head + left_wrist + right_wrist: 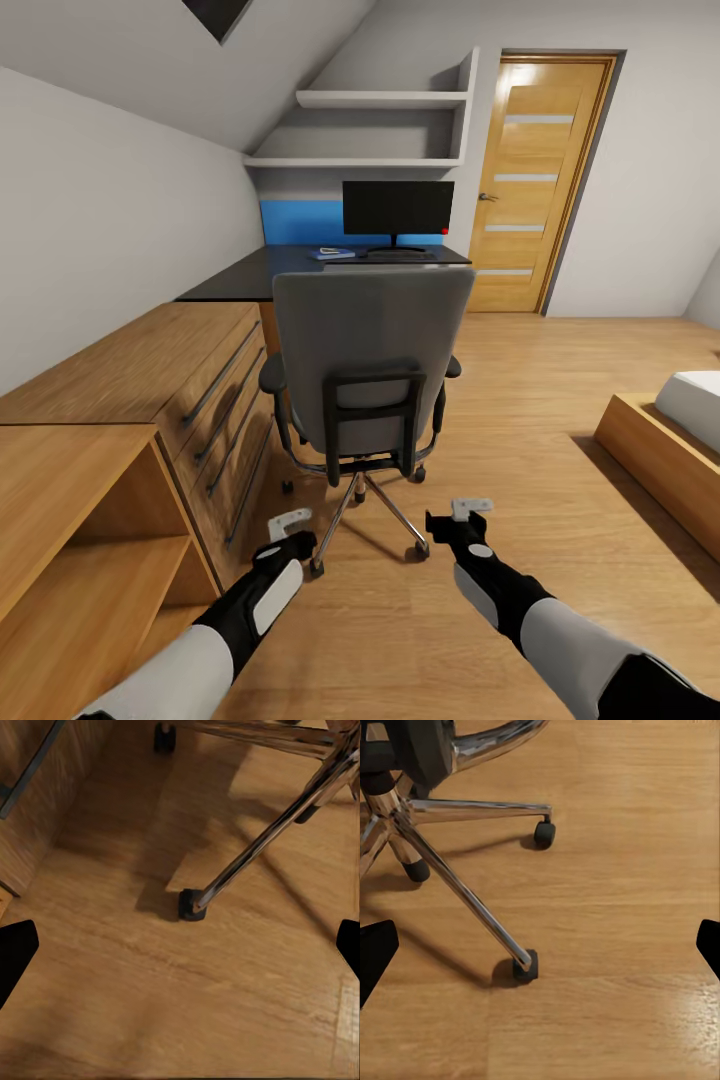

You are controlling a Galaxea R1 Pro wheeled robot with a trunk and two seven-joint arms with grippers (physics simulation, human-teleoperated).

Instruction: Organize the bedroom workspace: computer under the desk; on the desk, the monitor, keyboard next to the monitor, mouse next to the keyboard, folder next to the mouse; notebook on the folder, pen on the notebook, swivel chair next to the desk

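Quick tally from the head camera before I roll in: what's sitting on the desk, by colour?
Black: 1, the wide flat black monitor
Grey: 1, the slim silver-grey keyboard
Blue: 1, a flat blue item, too small to identify
Total: 3 on the glossy black desk

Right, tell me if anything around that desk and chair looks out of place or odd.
Nothing looks damaged, spilled or tipped. The grey upholstered swivel chair stands upright on the wooden floor, its back toward the camera. The wide black monitor sits upright on the glossy black desk. Small items by its stand are too far off to judge.
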